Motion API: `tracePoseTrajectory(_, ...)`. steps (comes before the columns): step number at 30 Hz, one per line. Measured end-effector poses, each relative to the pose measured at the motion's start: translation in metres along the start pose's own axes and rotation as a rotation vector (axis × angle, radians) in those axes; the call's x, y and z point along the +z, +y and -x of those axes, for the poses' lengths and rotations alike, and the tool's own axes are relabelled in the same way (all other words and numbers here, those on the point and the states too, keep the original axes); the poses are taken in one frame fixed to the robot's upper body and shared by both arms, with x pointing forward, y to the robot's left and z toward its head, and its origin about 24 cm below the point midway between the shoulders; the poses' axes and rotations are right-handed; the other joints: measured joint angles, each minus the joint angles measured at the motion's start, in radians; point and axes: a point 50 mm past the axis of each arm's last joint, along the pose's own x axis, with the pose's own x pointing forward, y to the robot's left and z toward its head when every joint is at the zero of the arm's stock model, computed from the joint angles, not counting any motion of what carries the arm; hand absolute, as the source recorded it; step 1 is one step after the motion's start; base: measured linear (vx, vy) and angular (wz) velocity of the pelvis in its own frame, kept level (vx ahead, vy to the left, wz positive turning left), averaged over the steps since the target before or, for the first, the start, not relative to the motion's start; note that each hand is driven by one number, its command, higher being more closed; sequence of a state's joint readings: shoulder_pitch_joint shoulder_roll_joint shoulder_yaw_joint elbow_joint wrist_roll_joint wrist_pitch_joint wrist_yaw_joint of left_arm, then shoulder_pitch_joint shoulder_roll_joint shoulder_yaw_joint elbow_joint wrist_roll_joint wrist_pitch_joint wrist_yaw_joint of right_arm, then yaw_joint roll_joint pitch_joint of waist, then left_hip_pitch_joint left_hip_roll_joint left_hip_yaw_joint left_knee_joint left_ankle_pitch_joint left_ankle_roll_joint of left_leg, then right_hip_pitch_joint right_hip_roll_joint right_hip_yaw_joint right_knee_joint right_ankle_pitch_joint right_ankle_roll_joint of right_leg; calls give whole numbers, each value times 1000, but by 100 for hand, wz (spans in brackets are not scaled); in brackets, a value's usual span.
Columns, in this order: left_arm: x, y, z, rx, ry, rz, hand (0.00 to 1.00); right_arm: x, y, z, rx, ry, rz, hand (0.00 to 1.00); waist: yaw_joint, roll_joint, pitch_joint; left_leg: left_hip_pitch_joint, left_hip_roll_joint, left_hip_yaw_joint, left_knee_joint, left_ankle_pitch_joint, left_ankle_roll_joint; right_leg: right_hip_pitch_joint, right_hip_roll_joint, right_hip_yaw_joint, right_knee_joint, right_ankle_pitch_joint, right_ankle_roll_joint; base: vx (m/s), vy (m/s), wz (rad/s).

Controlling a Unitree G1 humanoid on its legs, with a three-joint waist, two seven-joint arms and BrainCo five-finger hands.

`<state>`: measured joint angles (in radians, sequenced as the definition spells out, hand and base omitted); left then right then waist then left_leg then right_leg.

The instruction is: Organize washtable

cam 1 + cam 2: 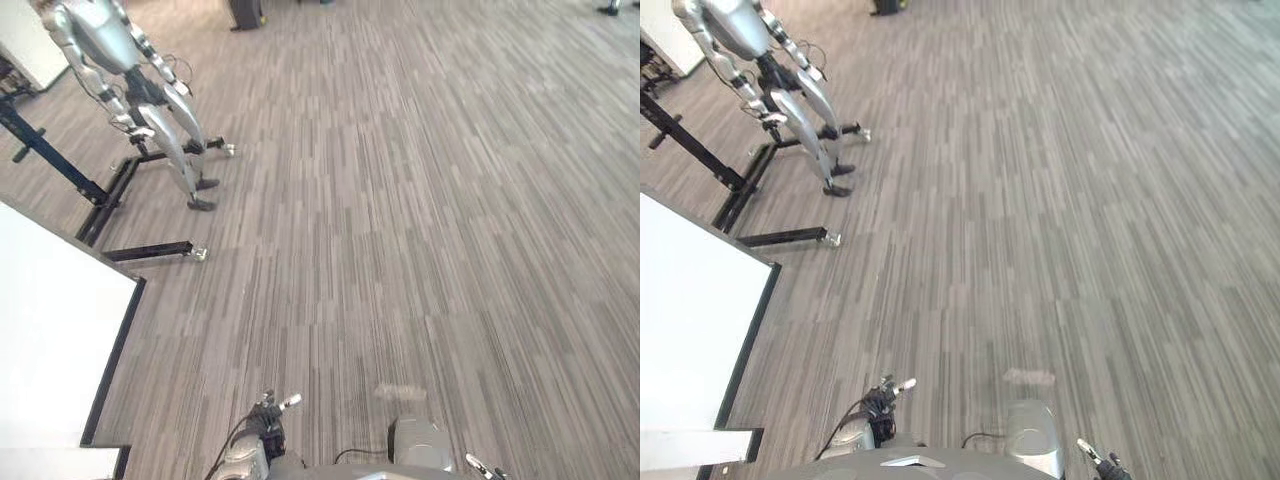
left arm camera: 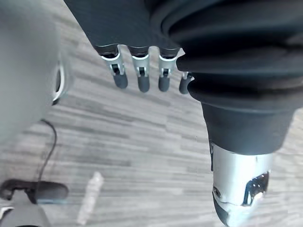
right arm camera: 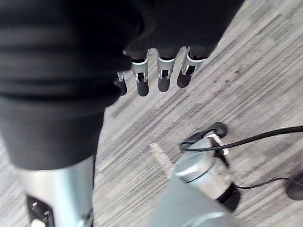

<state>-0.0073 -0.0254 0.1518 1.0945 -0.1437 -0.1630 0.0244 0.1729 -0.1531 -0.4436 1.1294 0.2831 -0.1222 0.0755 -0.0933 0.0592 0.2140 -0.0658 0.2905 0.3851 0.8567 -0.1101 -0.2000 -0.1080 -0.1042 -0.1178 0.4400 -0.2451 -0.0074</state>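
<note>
My left hand [image 2: 142, 75] hangs over the grey striped carpet, its fingers straight and relaxed and its thumb [image 2: 241, 189] apart from them, with nothing held. My right hand [image 3: 163, 75] hangs the same way above the carpet, fingers loose and empty. A white wall [image 1: 50, 320] with a dark edge stands at the left in the eye views, nothing visible on it. Both hands are well apart from it.
Another silver humanoid robot [image 1: 130, 60] hangs on a black wheeled stand [image 1: 100, 195] at the far left. A small pale strip [image 1: 400, 392] lies on the carpet close in front. Open carpet stretches ahead and to the right.
</note>
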Motion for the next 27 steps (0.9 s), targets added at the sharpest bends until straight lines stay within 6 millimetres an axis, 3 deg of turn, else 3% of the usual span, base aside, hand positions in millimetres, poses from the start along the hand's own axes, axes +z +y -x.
tracePoseTrajectory(2,2,0,0,-1,-12,9,0,9,7,-3,13,-27,-6,0,2,0,0,-40,-8,10,-54,-17,25,33,12,15,-38,3,-3,200,28,-29)
tracePoseTrajectory(3,4,1,-1,2,-21,15,0,14,13,-5,28,-39,-6,0,13,-3,-2,-49,-16,20,-175,-34,51,42,18,37,-52,6,-2,182,58,-42)
tracePoseTrajectory(5,6,0,-1,2,-27,19,0,17,19,-6,45,-51,-4,0,35,-10,-6,-27,-54,1,-394,-39,60,39,15,70,-57,9,3,-9,39,-63)
tracePoseTrajectory(6,4,0,-1,9,-23,37,0,20,24,-6,63,-62,15,0,52,-8,-13,19,-105,-52,-621,60,70,28,19,106,-50,2,24,-79,92,-72)
tracePoseTrajectory(7,2,1,0,14,-14,43,0,22,26,-7,73,-67,28,0,50,-2,-17,25,-113,-61,-668,114,79,23,24,113,-43,-5,36,24,180,-53)
tracePoseTrajectory(8,2,4,-1,23,-5,37,0,19,30,-6,85,-61,28,0,44,-2,-30,49,-128,-54,-704,96,88,25,15,119,-42,-10,49,119,237,-4)
tracePoseTrajectory(9,0,8,-1,28,11,25,0,9,34,-5,94,-34,20,0,36,-34,-51,61,-162,-49,-756,109,100,23,-10,117,-72,-3,67,154,218,5)
tracePoseTrajectory(13,0,21,-1,52,25,-5,0,-5,38,-3,103,17,23,0,44,-73,-79,86,-208,-37,-811,114,109,59,-44,124,-154,24,105,116,167,0)
tracePoseTrajectory(21,-10,34,3,70,56,-4,0,-17,33,0,107,69,75,0,49,-70,-105,122,-232,-74,-890,147,128,113,-48,86,-232,56,111,28,38,11)
tracePoseTrajectory(27,-12,41,4,79,70,-18,0,-18,37,0,150,79,165,0,51,-88,-114,128,-234,-101,-940,186,135,128,-41,61,-269,85,112,-45,8,12)
